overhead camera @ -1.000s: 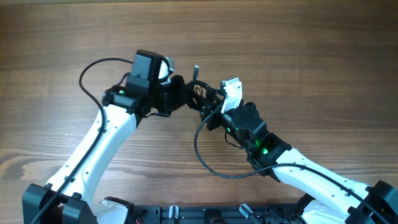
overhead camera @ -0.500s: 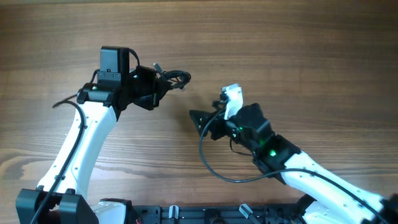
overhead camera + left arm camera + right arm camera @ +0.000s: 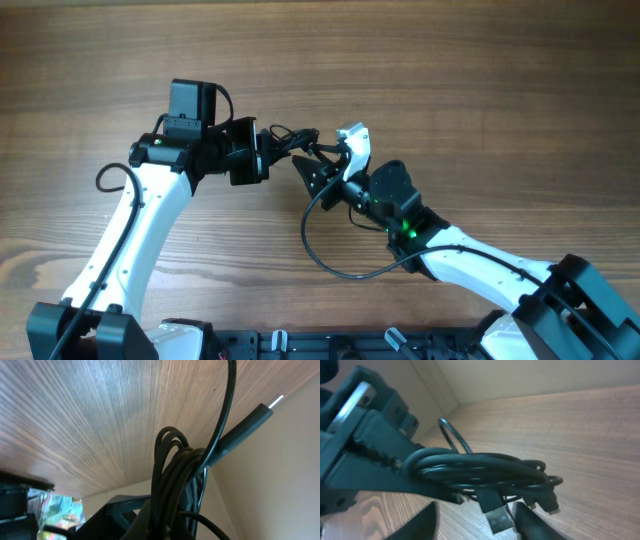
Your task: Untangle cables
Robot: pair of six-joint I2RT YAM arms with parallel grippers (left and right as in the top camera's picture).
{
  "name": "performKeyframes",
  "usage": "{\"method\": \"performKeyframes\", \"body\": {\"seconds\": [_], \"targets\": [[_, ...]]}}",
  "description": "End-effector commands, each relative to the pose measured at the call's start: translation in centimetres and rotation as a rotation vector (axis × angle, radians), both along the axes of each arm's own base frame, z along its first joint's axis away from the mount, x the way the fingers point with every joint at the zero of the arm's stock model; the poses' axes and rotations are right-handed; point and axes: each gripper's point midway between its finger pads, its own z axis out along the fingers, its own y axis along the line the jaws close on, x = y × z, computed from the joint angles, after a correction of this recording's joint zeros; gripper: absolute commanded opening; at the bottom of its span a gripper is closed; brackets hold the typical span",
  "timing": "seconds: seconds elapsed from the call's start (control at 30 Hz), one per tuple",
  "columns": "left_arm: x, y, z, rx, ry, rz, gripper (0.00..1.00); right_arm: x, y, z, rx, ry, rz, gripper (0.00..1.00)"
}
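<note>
The cables [image 3: 296,139] are a small black knotted bundle held above the table. My left gripper [image 3: 270,153] is shut on the bundle's left side. In the left wrist view the loops [image 3: 175,470] rise from between the fingers [image 3: 176,529], and one plug end [image 3: 251,417] sticks out to the upper right. My right gripper [image 3: 313,167] is open just right of and below the bundle. In the right wrist view the bundle [image 3: 480,471] hangs from the left gripper [image 3: 367,452], and a USB plug [image 3: 495,514] dangles between my open right fingers [image 3: 477,529].
The wooden table [image 3: 480,80] lies under both arms. The right arm's own thick black cable [image 3: 325,262] loops over the table near the front. The left arm's cable [image 3: 105,180] curls at the left.
Half a second ago the grippers were apart. The left gripper has since carried the bundle right, and the right gripper has moved up and left to meet it, staying open.
</note>
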Motion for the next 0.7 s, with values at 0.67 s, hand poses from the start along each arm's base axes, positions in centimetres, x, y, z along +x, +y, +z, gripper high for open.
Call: {"method": "performKeyframes", "body": {"seconds": [0.67], "targets": [[1.5,0.5,2.1,-0.022,-0.224,-0.125,0.04,-6.6,-0.6,-8.2,-0.069,0.555,0.278,0.04]]}}
